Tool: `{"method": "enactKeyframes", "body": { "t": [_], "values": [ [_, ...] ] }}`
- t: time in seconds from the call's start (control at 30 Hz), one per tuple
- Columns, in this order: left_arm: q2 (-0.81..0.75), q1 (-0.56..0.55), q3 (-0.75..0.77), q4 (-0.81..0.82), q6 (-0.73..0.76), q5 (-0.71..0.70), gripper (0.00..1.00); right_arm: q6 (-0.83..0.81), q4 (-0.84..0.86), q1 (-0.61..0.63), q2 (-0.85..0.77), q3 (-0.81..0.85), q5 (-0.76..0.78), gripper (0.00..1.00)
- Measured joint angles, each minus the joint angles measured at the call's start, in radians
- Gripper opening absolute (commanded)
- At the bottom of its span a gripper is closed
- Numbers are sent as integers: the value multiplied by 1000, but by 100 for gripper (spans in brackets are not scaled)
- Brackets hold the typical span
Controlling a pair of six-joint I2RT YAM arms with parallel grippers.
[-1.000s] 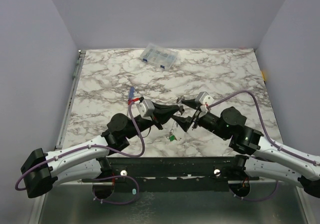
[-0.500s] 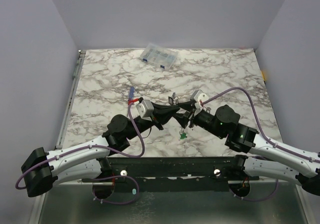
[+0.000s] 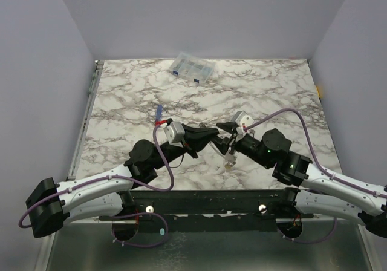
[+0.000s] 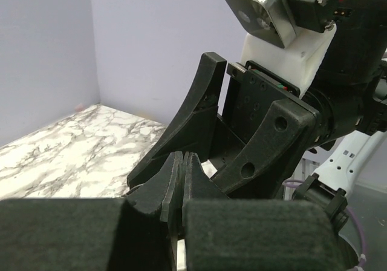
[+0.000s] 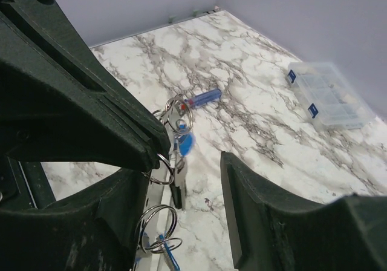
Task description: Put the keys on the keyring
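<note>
From above, the left gripper [image 3: 213, 135] and the right gripper [image 3: 224, 134] meet tip to tip over the near middle of the marble table [image 3: 272, 89]. The keys [image 3: 230, 159] dangle just beneath them.

Left wrist view: its fingers [image 4: 172, 181] are pressed together.

Right wrist view: the right jaws stand apart around the keys. The keys hang from the keyring [image 5: 147, 204], a thin grey wire pinched at the left gripper's tip.

Left gripper [image 4: 183, 157], 2 fingers [image 4: 172, 183] flush together; right gripper [image 4: 211, 150] close beyond.
</note>
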Motion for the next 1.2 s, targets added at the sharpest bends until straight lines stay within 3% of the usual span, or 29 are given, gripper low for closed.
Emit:
{"method": "enactKeyframes", "body": {
  "t": [0.33, 0.6, 0.8, 1.2],
  "values": [
    [0, -2, -3, 11, -17, 7, 0, -47, 81, 0, -10, -41, -1, 43],
    [-8, -2, -8, 27, -25, 6, 0, -65, 114, 6, -9, -49, -27, 16],
    [-10, -2, -19, 36, -32, 7, 0, -64, 126, 8, -12, -61, -37, 35],
    [-18, -2, -24, 42, -35, 17, 0, -64, 124, 8, -23, -61, -38, 36]
  ]
}}
